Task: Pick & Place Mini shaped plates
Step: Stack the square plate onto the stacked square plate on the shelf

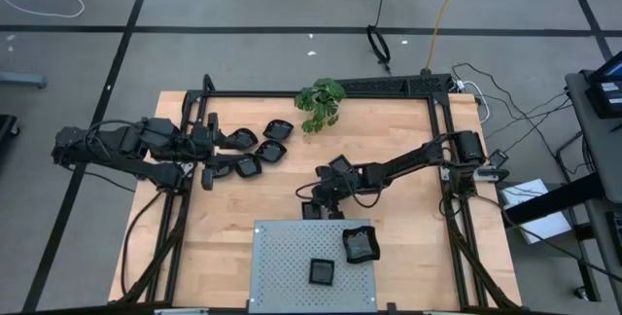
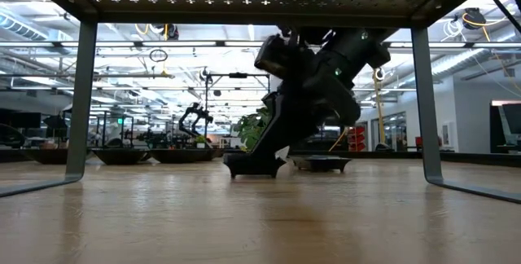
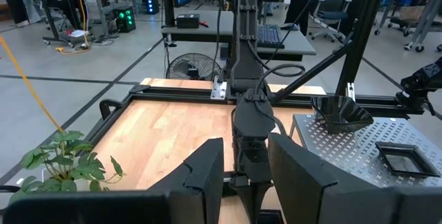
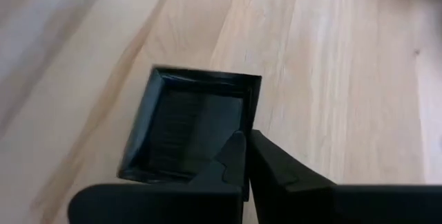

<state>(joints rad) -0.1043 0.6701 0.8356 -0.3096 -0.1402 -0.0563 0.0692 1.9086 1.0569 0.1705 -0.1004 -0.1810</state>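
Several glossy black mini plates (image 1: 260,147) lie in a cluster on the wooden table near its left side, and my left gripper (image 1: 212,147) stands open beside them. Two more plates (image 1: 361,244) (image 1: 322,271) rest on the grey perforated panel (image 1: 282,276) at the near edge. My right gripper (image 1: 321,201) reaches to mid-table, just beyond the panel's far edge. It is shut on a square plate (image 4: 190,127), which shows under the arm in the low view (image 2: 252,166). Another plate (image 2: 321,164) lies on the table behind it. My right gripper pinches the square plate's rim (image 4: 243,124) on the side nearest the wrist. One finger (image 4: 228,162) is inside the dish and the other (image 4: 283,172) outside. The fingers come slanting down from above. The plate looks level, with its base on the table (image 2: 252,174).
A green leafy plant (image 1: 321,101) stands at the table's far edge. The black frame rails (image 1: 321,91) run along the far, left and right sides. The panel stands on legs (image 2: 81,101) above the table. Bare wood lies between the cluster and the right arm.
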